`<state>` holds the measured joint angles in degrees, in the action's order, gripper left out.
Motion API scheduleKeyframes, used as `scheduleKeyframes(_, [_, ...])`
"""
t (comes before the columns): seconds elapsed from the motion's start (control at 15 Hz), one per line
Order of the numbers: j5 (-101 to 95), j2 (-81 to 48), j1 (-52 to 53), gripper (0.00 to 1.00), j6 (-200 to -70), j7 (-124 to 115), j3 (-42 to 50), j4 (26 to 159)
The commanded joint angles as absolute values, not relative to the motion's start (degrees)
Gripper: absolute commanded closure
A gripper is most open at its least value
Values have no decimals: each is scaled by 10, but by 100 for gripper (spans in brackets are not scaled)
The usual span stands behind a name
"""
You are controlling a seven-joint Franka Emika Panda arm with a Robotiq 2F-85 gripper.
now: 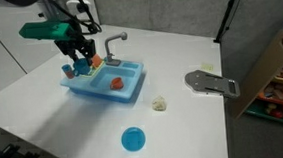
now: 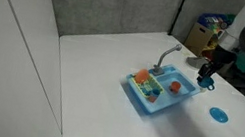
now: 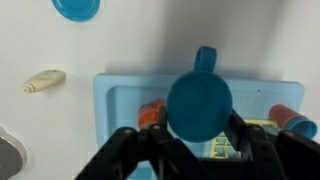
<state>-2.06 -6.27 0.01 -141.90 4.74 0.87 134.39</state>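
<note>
The claw is clamped on a cup, gripped between its fingers, above the counter in front of the sink.

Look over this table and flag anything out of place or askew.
Nothing looks spilled or broken. A small cream item lies loose on the table, apart from the toy sink, and a grey flat piece sits at the table's edge. The pincer holds a blue cup above the table in front of the sink.
</note>
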Motion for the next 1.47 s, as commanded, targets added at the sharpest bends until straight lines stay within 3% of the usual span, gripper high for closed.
scheduleKeyframes(0.0, [-30,-58,19,68,-1358,27,-11,1306])
scheduleKeyframes(0.4, [-31,-78,52,68,-1306,-7,-39,1249])
scheduleKeyframes(1.07, [-25,-121,79,68,-1331,-31,-58,1214])
scheduleKeyframes(1.13, [-21,-114,76,43,-1328,-14,-59,1229])
scheduleKeyframes(1.4, [-21,-117,77,43,-1330,-16,-59,1225])
